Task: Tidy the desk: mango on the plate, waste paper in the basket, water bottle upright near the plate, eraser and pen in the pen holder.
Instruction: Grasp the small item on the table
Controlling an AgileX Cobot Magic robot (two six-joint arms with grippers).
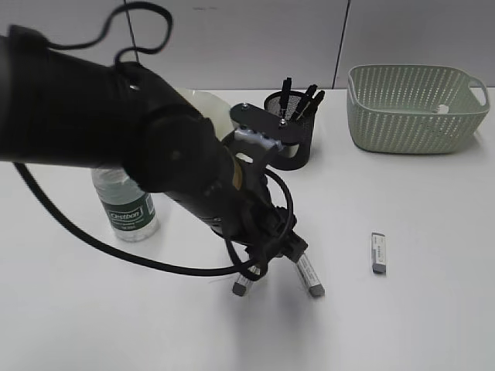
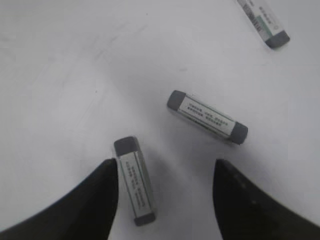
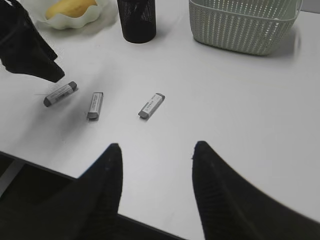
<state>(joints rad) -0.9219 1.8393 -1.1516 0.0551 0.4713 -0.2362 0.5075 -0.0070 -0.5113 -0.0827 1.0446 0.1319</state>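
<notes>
Left wrist view shows the eraser [image 2: 135, 181] I am after at the lower middle of the frame, lying flat on the desk [image 2: 60, 75], its long side just beside my left pincer's [image 2: 165, 192] left finger while the right finger stands well apart, so that pincer is released and holds nothing. A second eraser [image 2: 207, 117] lies near the frame's centre and a third [image 2: 263, 22] at the upper right corner. In the right wrist view my right pincer [image 3: 156, 172] hangs spread and empty at the bottom, with the mango [image 3: 70, 7] already on the plate [image 3: 95, 17] at the upper left, the pen holder [image 3: 136, 20] at top centre and the basket [image 3: 240, 27] at the upper right. In the exterior view the water bottle [image 1: 128, 205] stands upright at centre left, and pens stick out of the holder. I judge the eraser step is in hand: next I should shift slightly so the nearest eraser sits between the fingers, lower, clench across its narrow width, then carry it to the holder.
</notes>
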